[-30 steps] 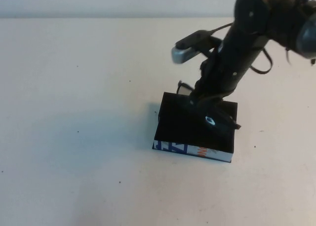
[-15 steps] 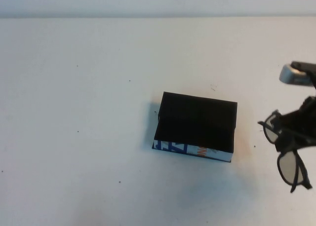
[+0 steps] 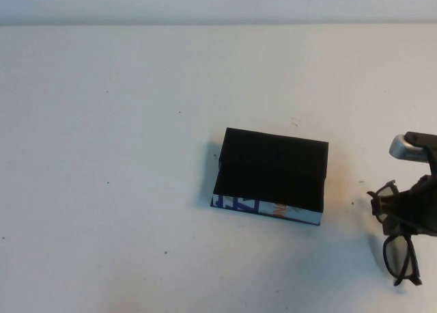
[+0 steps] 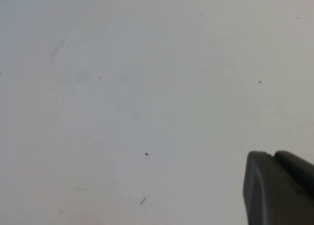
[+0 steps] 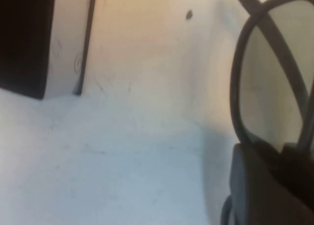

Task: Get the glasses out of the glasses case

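Your right claw (image 3: 403,214) hangs at the bench's (image 3: 123,121) right edge, toward the near corner, pinching the glasses (image 3: 397,248) by the middle of the frame, one dark-rimmed lens drooping below it. Whether that lens touches the bench surface or hangs just above it, you cannot tell. The glasses case (image 3: 271,176) sits open near the middle of the bench, well apart from the glasses, its black lining bare. So the removal looks done; what seems left is setting the glasses down and letting go. The case's white side, facing the near edge, carries blue letters and an orange patch, too small to read. In the right wrist view the lens (image 5: 274,72) fills one side. Your left claw (image 4: 279,188) shows only as a dark tip over bare bench; it is closed and empty.
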You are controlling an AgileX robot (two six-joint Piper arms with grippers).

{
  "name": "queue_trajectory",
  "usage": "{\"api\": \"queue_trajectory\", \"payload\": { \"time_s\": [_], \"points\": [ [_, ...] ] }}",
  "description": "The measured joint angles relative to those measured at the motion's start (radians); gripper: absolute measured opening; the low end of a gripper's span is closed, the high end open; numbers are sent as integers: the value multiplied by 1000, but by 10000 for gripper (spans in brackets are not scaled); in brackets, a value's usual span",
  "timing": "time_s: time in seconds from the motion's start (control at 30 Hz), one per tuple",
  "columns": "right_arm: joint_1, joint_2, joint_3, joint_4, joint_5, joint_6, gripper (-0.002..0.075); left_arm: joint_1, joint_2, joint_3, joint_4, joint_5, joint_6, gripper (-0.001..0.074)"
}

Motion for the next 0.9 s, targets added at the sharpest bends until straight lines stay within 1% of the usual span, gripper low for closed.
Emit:
{"api": "queue_trajectory", "payload": {
  "time_s": [0.1,0.2,0.43,0.57,0.7,0.77,0.9],
  "points": [
    [0,0,0,0,-18,0,161,0,0,0,0,0,0,-4],
    [0,0,-4,0,-13,0,195,0,0,0,0,0,0,-4],
    [-2,-46,-56,-27,93,0,204,0,0,0,0,0,0,-4],
    [-2,-196,-59,-55,138,0,160,0,0,0,0,0,0,-4],
    [-2,-431,-59,-61,115,0,48,0,0,0,0,0,0,-4],
    [-2,-565,-50,-61,87,0,13,0,0,0,0,0,0,-4],
    [-2,-806,24,-61,48,0,-11,0,0,0,0,0,0,-4]
  ]
}}
